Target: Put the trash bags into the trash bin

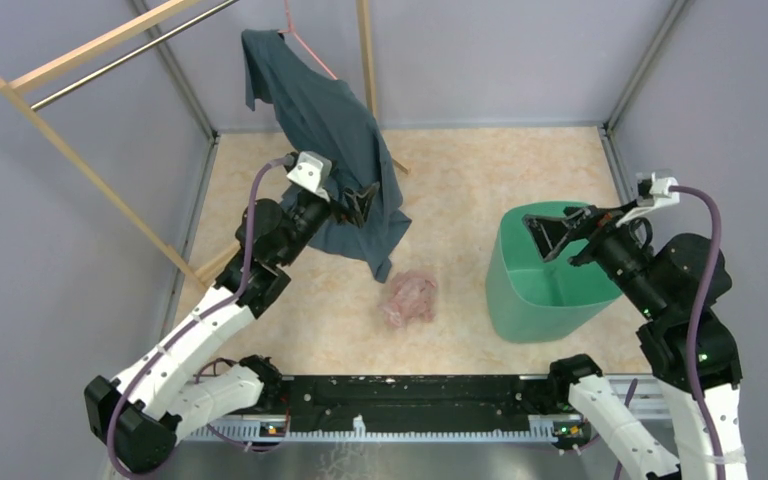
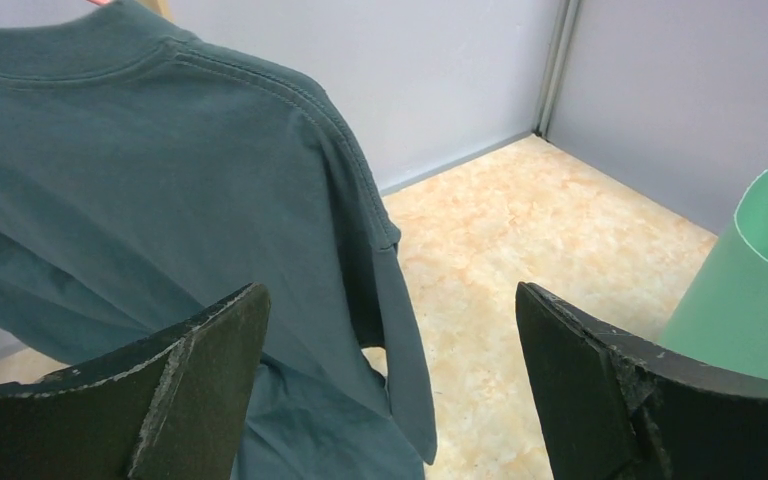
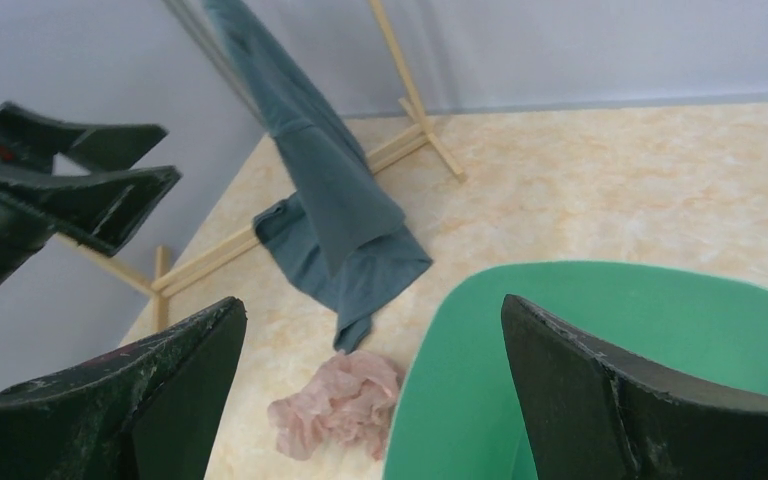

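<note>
The pale pink trash bag (image 1: 408, 298) lies crumpled on the floor left of the teal-green bin (image 1: 540, 285). It also shows in the right wrist view (image 3: 340, 403) beside the bin's rim (image 3: 440, 340). My left gripper (image 1: 363, 201) is open and empty, raised against the hanging shirt, well above and left of the bag. In the left wrist view the left gripper (image 2: 390, 340) shows jaws wide apart. My right gripper (image 1: 560, 238) is open and empty, held over the bin's mouth. In its own view the right gripper (image 3: 375, 345) frames the bag and the bin's near rim.
A dark blue-grey shirt (image 1: 325, 130) hangs from a wooden rack (image 1: 80, 60) at the back left, its hem on the floor near the bag. The shirt fills the left half of the left wrist view (image 2: 160, 220). Grey walls enclose the beige floor (image 1: 480, 170).
</note>
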Motion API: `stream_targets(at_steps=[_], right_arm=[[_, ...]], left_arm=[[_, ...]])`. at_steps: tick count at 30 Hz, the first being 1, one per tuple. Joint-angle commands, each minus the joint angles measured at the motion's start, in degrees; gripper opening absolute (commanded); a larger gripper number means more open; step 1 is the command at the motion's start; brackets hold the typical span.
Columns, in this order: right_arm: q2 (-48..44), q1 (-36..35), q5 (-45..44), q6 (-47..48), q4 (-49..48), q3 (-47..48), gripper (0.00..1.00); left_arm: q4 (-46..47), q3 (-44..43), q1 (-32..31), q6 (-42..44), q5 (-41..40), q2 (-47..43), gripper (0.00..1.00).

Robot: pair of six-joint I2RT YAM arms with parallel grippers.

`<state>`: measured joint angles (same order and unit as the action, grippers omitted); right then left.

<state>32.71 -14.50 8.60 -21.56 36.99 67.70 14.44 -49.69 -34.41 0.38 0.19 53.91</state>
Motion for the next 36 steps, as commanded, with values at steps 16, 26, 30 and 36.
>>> stream_targets(at_steps=[16,26,30,36], right_arm=[[14.5,-21.3,8.7,0.6,-2.2,-2.8,0.99],[30.3,-46.1,-26.3,1.9,11.8,-3.7,0.99],[35.7,-48.2,-31.5,0.2,13.0,-6.9,0.98],[41.7,-48.5,-37.9,-1.8,12.9,-10.2,0.97]], left_arm=[[-9.0,-9.8,-0.4,-4.1,-11.3,8.4,0.98],[-9.4,-9.9,-0.3,-3.3,-14.2,7.7,0.98],[-8.2,-9.0,-0.4,-3.1,-14.3,6.9,0.98],[-7.8,-8.7,-0.4,-3.0,-14.5,6.5,0.98]])
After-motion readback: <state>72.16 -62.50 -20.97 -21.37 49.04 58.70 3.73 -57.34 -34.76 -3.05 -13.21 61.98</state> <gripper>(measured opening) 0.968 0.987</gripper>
